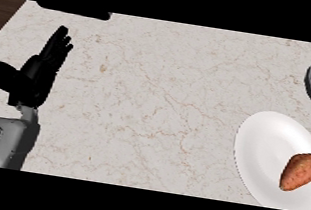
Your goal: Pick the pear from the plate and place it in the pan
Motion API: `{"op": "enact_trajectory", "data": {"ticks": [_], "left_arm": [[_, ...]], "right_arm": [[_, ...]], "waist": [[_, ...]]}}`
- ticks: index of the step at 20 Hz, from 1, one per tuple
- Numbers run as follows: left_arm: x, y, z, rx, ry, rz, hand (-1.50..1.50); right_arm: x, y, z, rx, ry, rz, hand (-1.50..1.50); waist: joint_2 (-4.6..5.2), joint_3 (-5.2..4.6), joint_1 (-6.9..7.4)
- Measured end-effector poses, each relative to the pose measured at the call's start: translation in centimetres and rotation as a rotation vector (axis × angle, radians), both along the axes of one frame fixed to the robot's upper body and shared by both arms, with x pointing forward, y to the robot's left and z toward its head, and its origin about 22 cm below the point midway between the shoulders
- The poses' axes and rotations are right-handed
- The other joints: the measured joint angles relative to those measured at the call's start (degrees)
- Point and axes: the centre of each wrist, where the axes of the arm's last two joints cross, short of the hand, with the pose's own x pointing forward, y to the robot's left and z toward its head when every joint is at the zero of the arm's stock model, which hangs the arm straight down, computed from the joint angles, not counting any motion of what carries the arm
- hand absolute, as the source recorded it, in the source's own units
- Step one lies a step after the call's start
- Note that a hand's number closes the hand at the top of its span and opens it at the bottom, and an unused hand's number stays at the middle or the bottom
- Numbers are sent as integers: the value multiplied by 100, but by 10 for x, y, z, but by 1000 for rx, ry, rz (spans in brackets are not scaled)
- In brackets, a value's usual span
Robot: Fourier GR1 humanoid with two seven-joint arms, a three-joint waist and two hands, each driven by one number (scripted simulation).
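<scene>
Pear (301, 172) lies near plate's (269, 139) right edge, uncovered.

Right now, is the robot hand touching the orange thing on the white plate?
Apart. The head view shows the left robot hand open at the counter's left side, while the orange thing lies on the white plate far right.

The left hand (34, 75) was matte black, with long slender fingers and a stubby rounded thumb, joined by a narrow wrist to a boxy grey forearm (4, 142) that bore a small dark marking.
</scene>
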Motion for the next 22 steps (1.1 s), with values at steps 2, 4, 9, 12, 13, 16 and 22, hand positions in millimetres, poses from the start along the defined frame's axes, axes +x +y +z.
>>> {"op": "enact_trajectory", "data": {"ticks": [2, 4, 9, 12, 13, 16, 22], "left_arm": [[-1, -2, -1, -3, 0, 2, 0], [-2, 1, -3, -4, 4, 8, 0], [-3, 11, -4, 1, 15, 32, 0], [-5, 11, -6, 4, 23, 43, 0], [-7, 11, -7, 4, 26, 48, 0], [-8, 19, -4, 8, 32, 68, 0], [-16, 27, -10, 13, 50, 105, 0]], "right_arm": [[-2, -1, -2, -2, -55, 8, -150], [-3, 2, -8, -5, -122, 6, -150], [-7, 0, -12, 27, -325, -13, -150], [-19, -7, -21, 90, -406, 15, -150], [-22, -7, -27, 114, -431, 34, -150], [-30, -6, -39, 165, -485, 98, -150], [-48, 0, -57, 195, -529, 184, -150]], "waist": [[-6, 0, -15], [-24, -7, -42], [-85, -22, -164], [-133, -35, -262], [-149, -39, -293], [-204, -55, -399], [-300, -85, -609]]}}
